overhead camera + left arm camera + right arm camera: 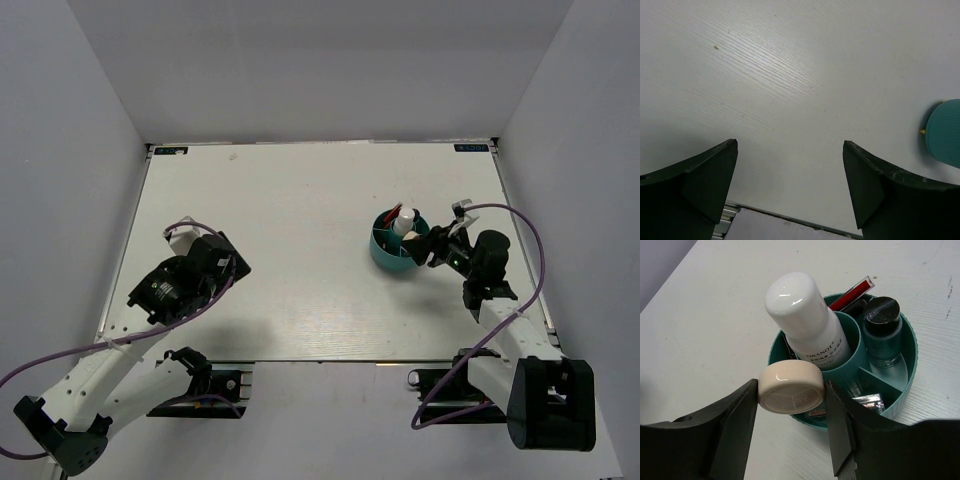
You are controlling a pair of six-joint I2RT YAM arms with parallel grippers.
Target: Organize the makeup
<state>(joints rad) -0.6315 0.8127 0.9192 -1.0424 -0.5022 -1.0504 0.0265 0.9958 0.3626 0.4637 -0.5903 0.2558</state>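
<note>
1. the round pinkish compact [791,388] sits at lower centre of the right wrist view. the right gripper [792,399] pinches it by its edges, jaws parted just to its width. it hangs by the near rim of the teal container [910,357], probably so it can drop into a free compartment.
2. behind it the white bottle [807,320] stands upright in the central cup. a red tube [852,291] and a dark polish bottle [882,330] fill outer compartments at upper right. something shiny lies in the near compartment, possibly the palette.
3. the top view shows the container right of centre on the table [280,200], and the compact in the right gripper.
4. the left gripper [789,150] gapes wide and empty over bare table, the container's edge at the right of its view.
</note>
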